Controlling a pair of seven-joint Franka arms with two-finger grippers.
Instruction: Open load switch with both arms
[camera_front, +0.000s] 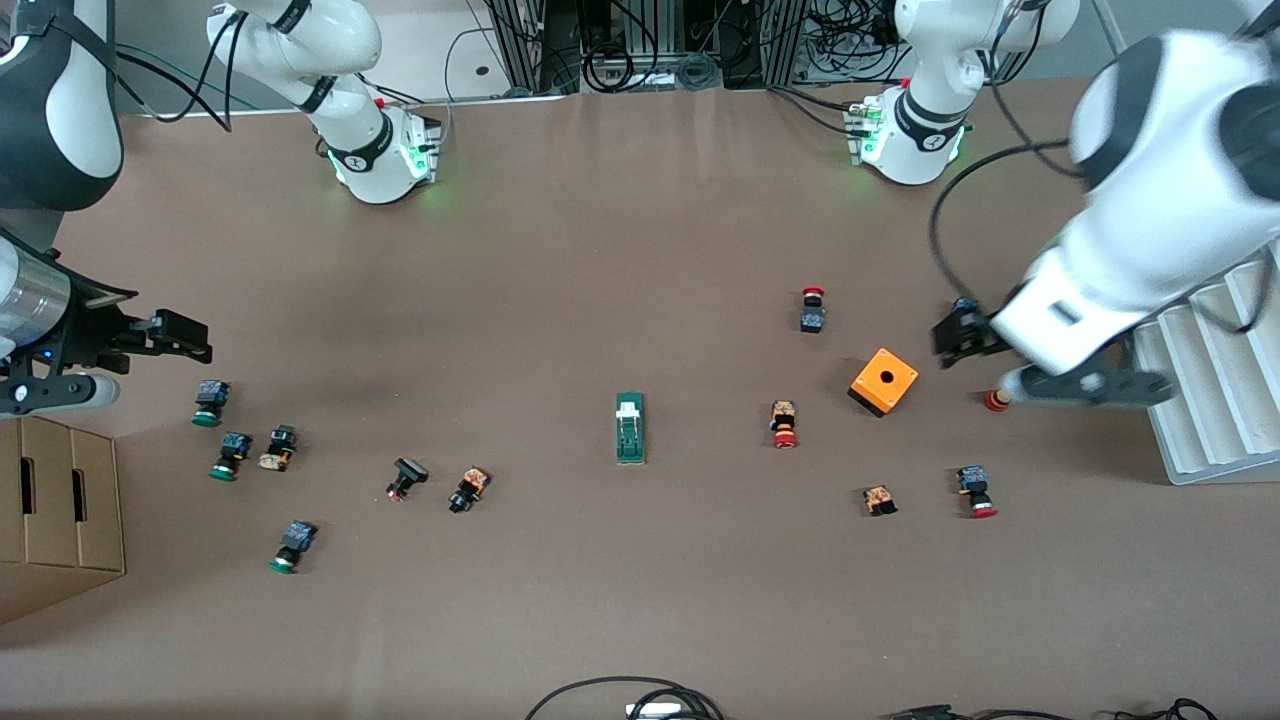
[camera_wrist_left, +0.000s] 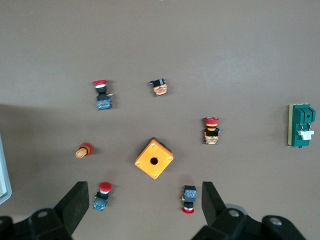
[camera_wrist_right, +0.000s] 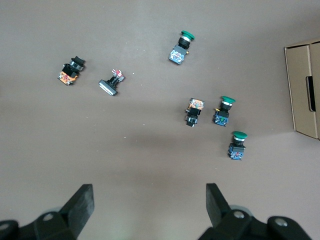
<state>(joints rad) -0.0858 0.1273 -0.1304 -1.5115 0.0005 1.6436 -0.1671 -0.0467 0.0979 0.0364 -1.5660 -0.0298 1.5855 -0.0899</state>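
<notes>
The load switch (camera_front: 630, 428), a narrow green block with a white sliding piece at one end, lies alone near the middle of the table. It also shows at the edge of the left wrist view (camera_wrist_left: 301, 125). My left gripper (camera_front: 958, 338) hangs open over the table beside the orange box, toward the left arm's end, with nothing between its fingers (camera_wrist_left: 145, 200). My right gripper (camera_front: 185, 337) hangs open and empty over the right arm's end of the table, above bare tabletop (camera_wrist_right: 150, 200). Both grippers are well apart from the switch.
An orange square box with a hole (camera_front: 884, 381) and several red-capped push-buttons (camera_front: 784, 424) lie toward the left arm's end. Green-capped push-buttons (camera_front: 209, 403) lie toward the right arm's end. A cardboard box (camera_front: 55, 510) and a white ridged rack (camera_front: 1215, 380) stand at the table's ends.
</notes>
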